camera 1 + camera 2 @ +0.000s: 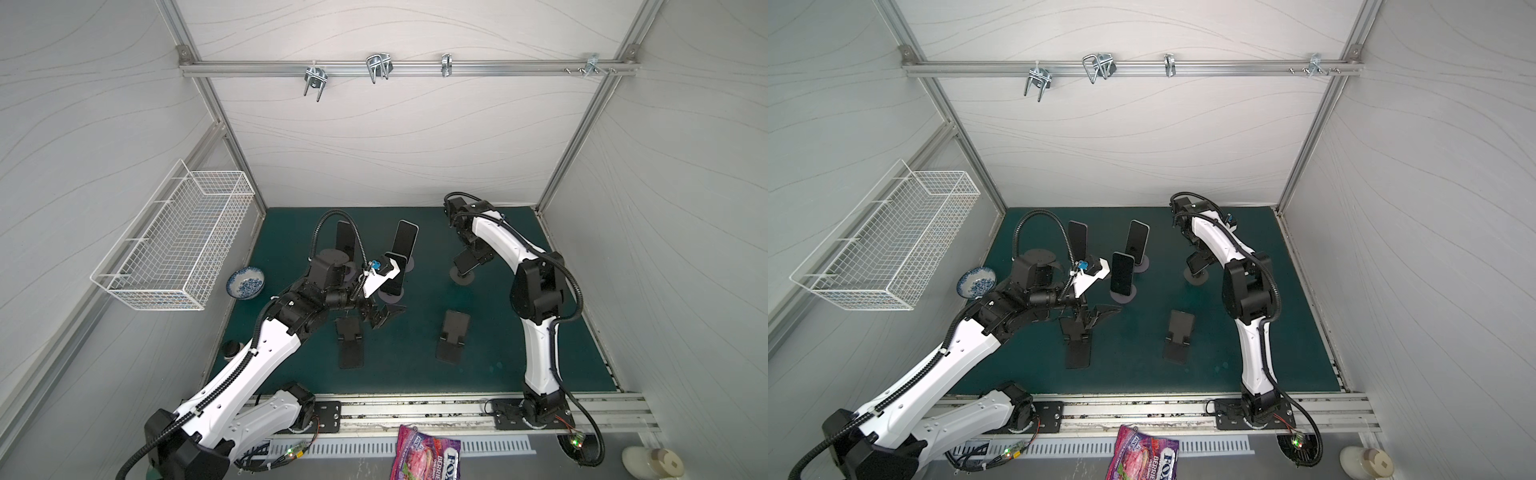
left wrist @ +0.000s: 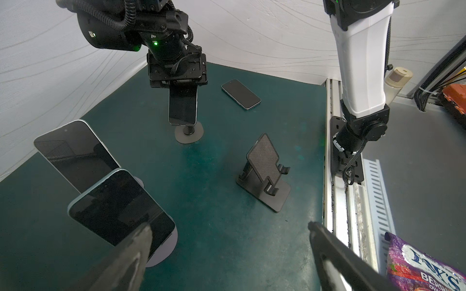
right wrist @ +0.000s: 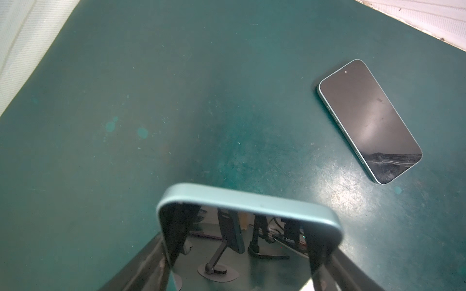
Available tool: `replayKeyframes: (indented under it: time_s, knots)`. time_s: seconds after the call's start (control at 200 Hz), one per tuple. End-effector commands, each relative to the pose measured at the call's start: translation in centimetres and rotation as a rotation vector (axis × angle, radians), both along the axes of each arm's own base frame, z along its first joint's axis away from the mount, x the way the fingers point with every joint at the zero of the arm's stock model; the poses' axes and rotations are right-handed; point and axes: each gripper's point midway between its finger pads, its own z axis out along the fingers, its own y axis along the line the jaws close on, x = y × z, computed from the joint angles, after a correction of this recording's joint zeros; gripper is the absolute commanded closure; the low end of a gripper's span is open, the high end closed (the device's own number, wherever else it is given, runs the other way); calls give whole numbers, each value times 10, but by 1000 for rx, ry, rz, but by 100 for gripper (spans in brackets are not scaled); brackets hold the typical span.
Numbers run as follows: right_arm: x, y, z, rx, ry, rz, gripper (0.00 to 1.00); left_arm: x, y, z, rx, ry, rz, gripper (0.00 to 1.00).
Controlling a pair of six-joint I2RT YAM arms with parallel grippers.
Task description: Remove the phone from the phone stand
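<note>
A teal-edged phone (image 3: 249, 201) with a dark screen stands on a round-based phone stand (image 2: 189, 133) at the right of the green mat (image 1: 519, 340); both top views show it (image 1: 465, 261) (image 1: 1196, 262). My right gripper (image 3: 248, 252) reaches down over its upper end, one finger against each long edge, shut on it. The left wrist view shows that gripper (image 2: 177, 80) capping the phone (image 2: 182, 105). My left gripper (image 2: 229, 226) hovers open over the mat's middle (image 1: 388, 313), holding nothing.
Three more phones stand on round stands at the back left (image 1: 405, 239) (image 1: 345, 237) (image 1: 1122, 274). Another phone (image 3: 368, 121) lies flat on the mat. Two empty folding stands (image 1: 453, 334) (image 1: 349, 336) sit in front. A bowl (image 1: 246, 282) and wire basket (image 1: 174, 245) are left.
</note>
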Motion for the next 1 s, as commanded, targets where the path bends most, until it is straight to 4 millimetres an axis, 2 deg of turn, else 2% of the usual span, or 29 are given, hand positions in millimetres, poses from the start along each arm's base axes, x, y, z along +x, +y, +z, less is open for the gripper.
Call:
replayKeyframes:
  time_s: [0.0, 0.995]
  knots:
    - [-5, -9, 2, -26, 6, -19, 21, 0, -4, 4, 4, -35, -22, 2]
    - [-3, -12, 15, -37, -44, 15, 24, 1, -5, 0, 27, -35, -20, 2]
